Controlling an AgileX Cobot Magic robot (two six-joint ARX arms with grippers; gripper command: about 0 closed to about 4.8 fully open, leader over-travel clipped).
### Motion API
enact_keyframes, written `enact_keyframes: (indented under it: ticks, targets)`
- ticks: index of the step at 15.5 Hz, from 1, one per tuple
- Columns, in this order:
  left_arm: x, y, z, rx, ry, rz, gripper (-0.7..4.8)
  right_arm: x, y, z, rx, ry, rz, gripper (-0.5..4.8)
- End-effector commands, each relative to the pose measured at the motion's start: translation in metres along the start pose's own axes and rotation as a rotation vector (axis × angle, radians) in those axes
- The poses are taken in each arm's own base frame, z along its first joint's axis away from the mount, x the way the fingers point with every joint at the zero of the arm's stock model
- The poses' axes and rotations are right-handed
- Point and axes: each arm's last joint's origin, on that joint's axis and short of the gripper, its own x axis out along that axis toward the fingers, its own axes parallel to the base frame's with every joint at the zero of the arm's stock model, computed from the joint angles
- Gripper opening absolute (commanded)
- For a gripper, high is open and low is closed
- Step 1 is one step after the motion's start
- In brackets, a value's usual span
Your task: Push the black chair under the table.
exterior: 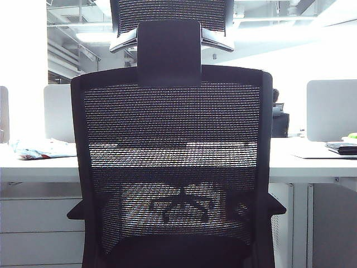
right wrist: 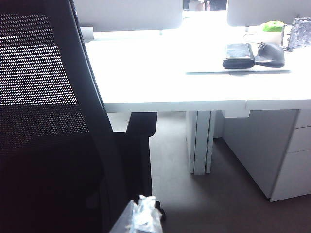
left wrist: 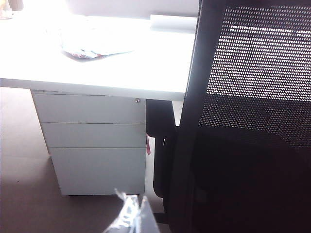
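Note:
The black chair [exterior: 170, 162] fills the middle of the exterior view, its mesh back toward me and its headrest at the top. Behind it runs the table [exterior: 39, 167], whose white top shows through the mesh. Neither gripper shows in the exterior view. My left gripper [left wrist: 133, 216] sits low beside the left edge of the chair [left wrist: 252, 121], fingers together on nothing. My right gripper [right wrist: 143, 216] is low by the right edge of the chair [right wrist: 43, 97], also shut and empty. Both armrests [left wrist: 158, 119] [right wrist: 143, 124] reach just under the table's front edge [right wrist: 170, 104].
A white drawer cabinet [left wrist: 92, 141] stands under the table left of the chair. A panel leg [right wrist: 199, 141] and a second cabinet [right wrist: 296, 155] stand to the right. A crumpled wrapper [exterior: 42, 149] and a black pouch [right wrist: 238, 56] lie on top. Grey divider screens [exterior: 332, 109] stand behind.

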Motion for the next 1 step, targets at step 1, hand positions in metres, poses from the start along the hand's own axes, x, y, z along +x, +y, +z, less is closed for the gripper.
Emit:
enact_keyframes:
  ticks: [1]
  targets:
    - [0.0, -0.0001, 0.001, 0.004, -0.011, -0.004, -0.05, 0.0, 0.0001, 0.0016, -0.004, -0.018, 0.004, -0.01]
